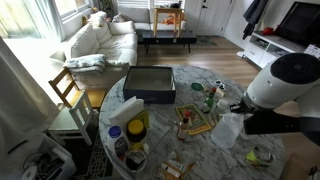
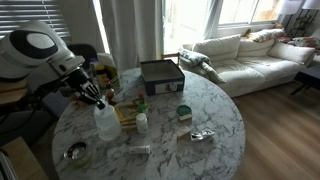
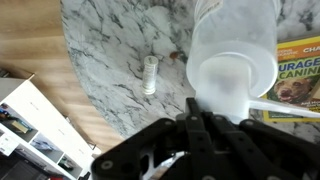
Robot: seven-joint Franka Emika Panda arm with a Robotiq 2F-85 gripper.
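Note:
My gripper (image 3: 200, 108) is shut, its black fingers pressed together with only something thin between them. The fingertips sit right at the top of a translucent white plastic jug (image 3: 235, 50) standing on the round marble table (image 3: 110, 50); they hold it. In both exterior views the gripper (image 1: 238, 107) (image 2: 98, 100) holds that jug (image 1: 228, 128) (image 2: 106, 122) by its top. A small white bottle (image 3: 149, 75) lies on its side to the left of the jug. A yellow book (image 3: 300, 70) lies beneath the jug's right side.
A dark flat box (image 1: 150, 83) (image 2: 161, 75) sits at the table's far side. A green bottle (image 1: 211, 97), a yellow container (image 1: 136, 128), a small bowl (image 2: 75, 152) and a round tin (image 2: 184, 112) crowd the tabletop. A wooden chair (image 1: 68, 90) stands by the table.

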